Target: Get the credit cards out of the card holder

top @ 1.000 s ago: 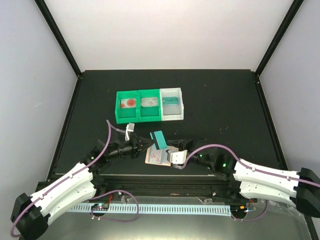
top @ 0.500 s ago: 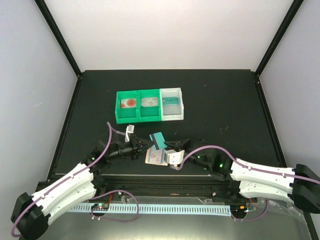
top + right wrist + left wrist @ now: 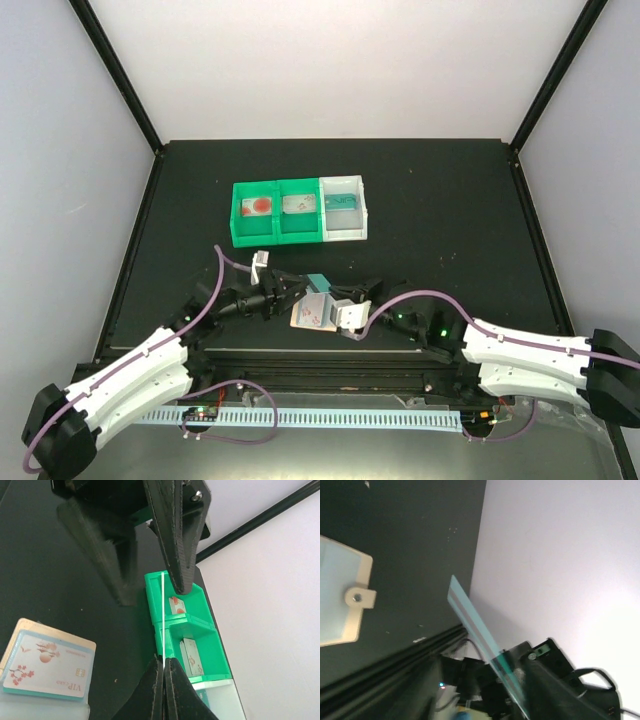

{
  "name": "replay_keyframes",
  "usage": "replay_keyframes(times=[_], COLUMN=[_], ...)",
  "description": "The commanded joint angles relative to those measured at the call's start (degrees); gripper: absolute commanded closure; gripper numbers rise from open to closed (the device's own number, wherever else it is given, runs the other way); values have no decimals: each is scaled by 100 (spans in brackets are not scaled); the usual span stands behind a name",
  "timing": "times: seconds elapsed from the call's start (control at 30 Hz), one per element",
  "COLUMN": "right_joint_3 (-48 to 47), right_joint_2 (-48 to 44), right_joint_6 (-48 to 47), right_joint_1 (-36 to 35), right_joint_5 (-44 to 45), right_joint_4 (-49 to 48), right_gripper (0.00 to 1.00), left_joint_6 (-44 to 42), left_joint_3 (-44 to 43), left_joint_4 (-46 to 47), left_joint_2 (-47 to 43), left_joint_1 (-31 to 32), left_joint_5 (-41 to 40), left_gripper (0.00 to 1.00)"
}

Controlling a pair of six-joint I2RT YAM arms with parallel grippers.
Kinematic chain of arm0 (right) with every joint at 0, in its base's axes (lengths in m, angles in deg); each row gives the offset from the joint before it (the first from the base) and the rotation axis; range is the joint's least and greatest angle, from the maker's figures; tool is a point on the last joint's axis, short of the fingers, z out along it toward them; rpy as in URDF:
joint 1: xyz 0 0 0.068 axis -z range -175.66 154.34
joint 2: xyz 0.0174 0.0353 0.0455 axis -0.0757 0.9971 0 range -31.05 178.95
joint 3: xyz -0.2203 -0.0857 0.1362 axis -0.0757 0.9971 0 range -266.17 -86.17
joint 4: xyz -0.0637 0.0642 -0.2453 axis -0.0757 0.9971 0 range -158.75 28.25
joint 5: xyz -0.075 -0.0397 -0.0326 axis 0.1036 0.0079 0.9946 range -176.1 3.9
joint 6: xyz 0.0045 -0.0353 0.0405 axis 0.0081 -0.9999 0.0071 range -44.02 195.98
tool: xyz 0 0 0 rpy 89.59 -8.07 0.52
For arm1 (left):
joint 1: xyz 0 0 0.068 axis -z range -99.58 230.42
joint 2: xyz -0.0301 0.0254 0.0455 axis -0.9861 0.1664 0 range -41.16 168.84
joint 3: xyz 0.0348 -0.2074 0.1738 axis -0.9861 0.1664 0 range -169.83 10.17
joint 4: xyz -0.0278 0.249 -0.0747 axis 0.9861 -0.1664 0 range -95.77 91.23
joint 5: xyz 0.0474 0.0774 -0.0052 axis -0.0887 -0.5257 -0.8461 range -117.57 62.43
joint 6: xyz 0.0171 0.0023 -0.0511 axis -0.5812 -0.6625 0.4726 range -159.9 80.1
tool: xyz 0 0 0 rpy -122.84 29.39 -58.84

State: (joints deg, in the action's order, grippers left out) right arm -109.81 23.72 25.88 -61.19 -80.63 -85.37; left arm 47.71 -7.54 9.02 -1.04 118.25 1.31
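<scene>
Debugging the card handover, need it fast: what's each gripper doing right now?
Left gripper: open, fingers apart.
Right gripper: shut on the thin teal plastic credit card.

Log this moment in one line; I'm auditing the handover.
step: handover | right gripper: shut on teal card | left gripper: open | holder: on table, white card showing

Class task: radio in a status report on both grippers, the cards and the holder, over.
Left gripper open. Right gripper shut on teal card. Card holder flat on table, white card inside. No obstruction seen.
</scene>
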Motion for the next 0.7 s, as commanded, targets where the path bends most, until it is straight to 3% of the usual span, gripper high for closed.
replay_keyframes(times=[0.0, 0.27, 0.43, 0.67], right_joint_3=[-32, -696, -722, -1393], right_joint_2=[-177, -214, -362, -60], right_joint_6=[604, 2484, 3432, 5468], right_joint_1=[-25, -11, 204, 1352], right_joint_5=[-112, 663, 484, -393], right_joint_4=[-101, 795, 785, 1477], right_gripper=[99, 99, 99, 99], left_joint_6=[-250, -1877, -3106, -4047], left_joint_3=[-71, -802, -1203, -1270], left_joint_4=[-57, -1497, -2219, -2673], left_joint_2=[-205, -605, -754, -471], left_joint_1=[-16, -85, -88, -96], left_joint_5=[-186, -920, -1448, -1439], left_gripper=[44, 2, 1, 1])
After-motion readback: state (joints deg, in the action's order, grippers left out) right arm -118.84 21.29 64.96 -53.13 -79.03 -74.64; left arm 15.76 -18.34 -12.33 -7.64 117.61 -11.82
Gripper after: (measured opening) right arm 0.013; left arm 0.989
